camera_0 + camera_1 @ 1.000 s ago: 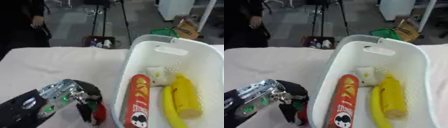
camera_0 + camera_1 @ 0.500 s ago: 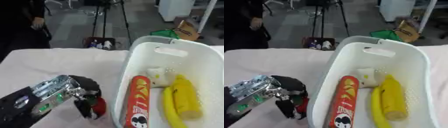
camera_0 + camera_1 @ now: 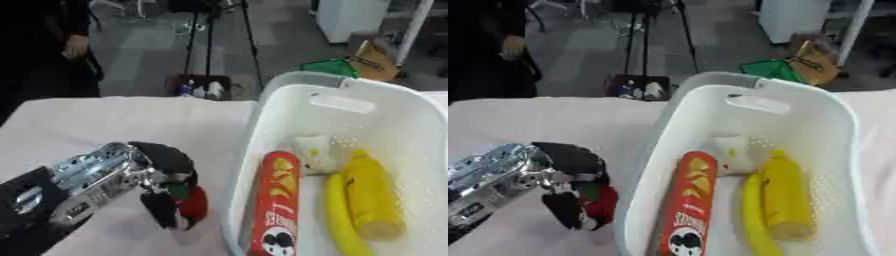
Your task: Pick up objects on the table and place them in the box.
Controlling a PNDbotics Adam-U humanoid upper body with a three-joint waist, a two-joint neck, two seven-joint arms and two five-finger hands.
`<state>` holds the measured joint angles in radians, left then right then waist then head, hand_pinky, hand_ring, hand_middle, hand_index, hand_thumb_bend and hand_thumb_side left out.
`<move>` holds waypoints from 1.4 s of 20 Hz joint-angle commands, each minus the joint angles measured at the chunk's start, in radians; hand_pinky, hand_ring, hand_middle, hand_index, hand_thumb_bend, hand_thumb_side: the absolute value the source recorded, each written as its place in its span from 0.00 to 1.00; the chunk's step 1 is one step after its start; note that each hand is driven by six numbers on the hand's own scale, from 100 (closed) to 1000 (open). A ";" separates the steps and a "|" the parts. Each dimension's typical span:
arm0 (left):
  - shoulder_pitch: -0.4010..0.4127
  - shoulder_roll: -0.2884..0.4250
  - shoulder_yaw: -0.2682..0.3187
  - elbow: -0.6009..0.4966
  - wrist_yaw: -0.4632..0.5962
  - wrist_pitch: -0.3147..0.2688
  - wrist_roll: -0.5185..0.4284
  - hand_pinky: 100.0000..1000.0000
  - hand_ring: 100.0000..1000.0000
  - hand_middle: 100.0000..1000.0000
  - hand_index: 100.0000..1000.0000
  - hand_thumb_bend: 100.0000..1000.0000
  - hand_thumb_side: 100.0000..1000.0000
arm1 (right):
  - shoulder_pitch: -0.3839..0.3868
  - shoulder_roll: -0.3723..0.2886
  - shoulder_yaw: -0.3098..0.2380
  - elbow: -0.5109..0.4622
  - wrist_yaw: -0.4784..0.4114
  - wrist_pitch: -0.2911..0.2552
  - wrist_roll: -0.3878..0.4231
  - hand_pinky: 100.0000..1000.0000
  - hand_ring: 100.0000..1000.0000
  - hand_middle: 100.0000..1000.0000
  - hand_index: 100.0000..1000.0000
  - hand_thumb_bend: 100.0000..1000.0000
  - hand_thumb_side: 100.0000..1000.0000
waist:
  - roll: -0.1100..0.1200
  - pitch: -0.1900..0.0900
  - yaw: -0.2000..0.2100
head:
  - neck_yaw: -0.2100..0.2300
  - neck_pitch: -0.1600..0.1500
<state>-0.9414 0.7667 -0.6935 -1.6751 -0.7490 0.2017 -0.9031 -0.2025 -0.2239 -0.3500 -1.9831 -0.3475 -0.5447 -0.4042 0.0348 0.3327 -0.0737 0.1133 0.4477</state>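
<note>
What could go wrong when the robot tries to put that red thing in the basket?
The left hand holds a small red and green object low beside the white basket, so it might bump the wall unless lifted over the rim. Only part of the object shows between the fingers, so it might slip out. The chips can and yellow bottle already crowd the floor.

Robot hand point(image 3: 166, 187) left of box point(image 3: 289, 102), tube point(image 3: 273, 200) inside

My left robot hand point(image 3: 162, 187) has black fingers and a black shell over the knuckles; behind it my wrist is bare silver metal, then black forearm casing.
</note>
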 commanded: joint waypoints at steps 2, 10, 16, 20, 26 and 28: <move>-0.033 0.050 0.030 -0.031 -0.008 0.003 -0.004 0.28 0.44 0.49 0.64 0.22 0.53 | -0.004 -0.028 0.000 -0.017 -0.005 -0.002 0.003 0.27 0.33 0.34 0.47 0.00 0.78 | 0.001 -0.027 0.003 | -0.002 0.005; -0.078 0.091 0.081 -0.080 -0.020 0.007 -0.004 0.28 0.44 0.50 0.64 0.20 0.54 | 0.000 -0.038 -0.001 -0.017 -0.004 -0.002 0.002 0.27 0.33 0.34 0.47 0.00 0.78 | 0.009 -0.036 0.005 | -0.004 0.013; -0.101 0.103 0.125 -0.103 -0.006 0.027 -0.004 0.27 0.43 0.49 0.64 0.19 0.55 | 0.002 -0.043 -0.001 -0.017 -0.003 -0.001 -0.001 0.26 0.33 0.34 0.47 0.00 0.78 | 0.014 -0.041 0.010 | -0.006 0.015; -0.120 0.102 0.152 -0.117 -0.011 0.038 -0.004 0.27 0.43 0.49 0.64 0.19 0.56 | 0.002 -0.046 0.000 -0.017 -0.004 -0.001 -0.001 0.26 0.33 0.34 0.47 0.00 0.78 | 0.016 -0.045 0.013 | -0.006 0.014; -0.189 0.073 0.188 -0.100 -0.040 0.021 -0.004 0.27 0.43 0.49 0.63 0.18 0.57 | 0.008 -0.053 0.000 -0.017 -0.004 0.000 -0.003 0.26 0.32 0.34 0.47 0.00 0.78 | 0.022 -0.057 0.014 | -0.003 0.016; -0.216 0.053 0.202 -0.098 -0.042 0.020 -0.004 0.26 0.43 0.48 0.63 0.17 0.57 | 0.009 -0.054 0.000 -0.017 -0.005 0.001 -0.004 0.26 0.32 0.34 0.47 0.00 0.78 | 0.024 -0.061 0.015 | -0.002 0.017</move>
<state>-1.1351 0.8125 -0.5183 -1.7721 -0.7841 0.2195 -0.9028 -0.1912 -0.2490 -0.3501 -1.9831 -0.3486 -0.5442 -0.4057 0.0606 0.2951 -0.0601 0.1095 0.4575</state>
